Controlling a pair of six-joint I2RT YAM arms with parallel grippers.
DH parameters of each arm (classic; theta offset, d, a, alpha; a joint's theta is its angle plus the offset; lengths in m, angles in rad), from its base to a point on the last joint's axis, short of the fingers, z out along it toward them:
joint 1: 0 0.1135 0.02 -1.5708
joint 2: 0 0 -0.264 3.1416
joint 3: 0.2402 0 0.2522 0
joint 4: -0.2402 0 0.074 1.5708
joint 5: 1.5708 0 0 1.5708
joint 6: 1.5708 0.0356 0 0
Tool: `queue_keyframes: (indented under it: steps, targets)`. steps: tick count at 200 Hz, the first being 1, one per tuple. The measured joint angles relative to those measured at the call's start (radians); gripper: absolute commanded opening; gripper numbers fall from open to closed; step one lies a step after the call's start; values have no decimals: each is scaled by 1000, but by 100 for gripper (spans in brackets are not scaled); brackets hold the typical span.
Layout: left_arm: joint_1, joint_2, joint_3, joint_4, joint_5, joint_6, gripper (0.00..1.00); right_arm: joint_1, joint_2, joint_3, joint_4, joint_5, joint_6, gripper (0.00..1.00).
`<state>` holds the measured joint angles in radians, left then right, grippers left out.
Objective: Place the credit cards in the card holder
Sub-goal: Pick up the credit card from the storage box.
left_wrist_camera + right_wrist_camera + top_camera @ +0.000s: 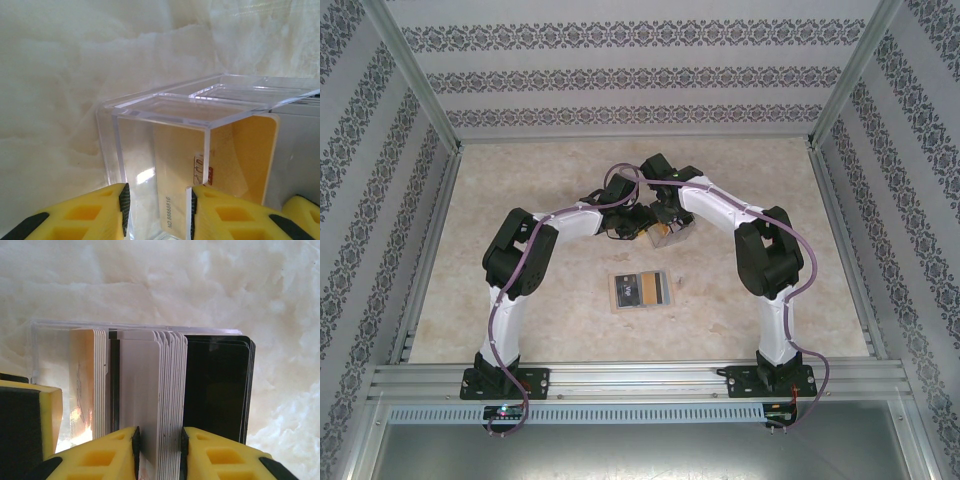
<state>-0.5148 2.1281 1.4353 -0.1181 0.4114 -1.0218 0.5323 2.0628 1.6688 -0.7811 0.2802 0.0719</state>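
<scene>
L gripper [157, 212] clamped on clear box [165, 107] wall, yellow card [250, 150] inside. R gripper [159, 452] pinches a few white cards [150, 390] standing in the box, next to black cards [215, 390]. Holder [640, 290] lies flat on table [520, 200], well apart, nearer arm bases; prob. open, top view too small.

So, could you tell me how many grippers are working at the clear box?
2. The left gripper grips the box. The right gripper pinches white cards standing in it.
</scene>
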Motion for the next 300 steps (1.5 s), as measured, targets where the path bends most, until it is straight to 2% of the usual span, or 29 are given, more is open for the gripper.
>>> queue_keyframes:
  steps: [194,300]
  targets:
    - [0,0,0,2,1,0,36,-5,-24,-16,10,8,3,28]
    - [0,0,0,2,4,0,36,-7,-55,-35,20,-2,12,12]
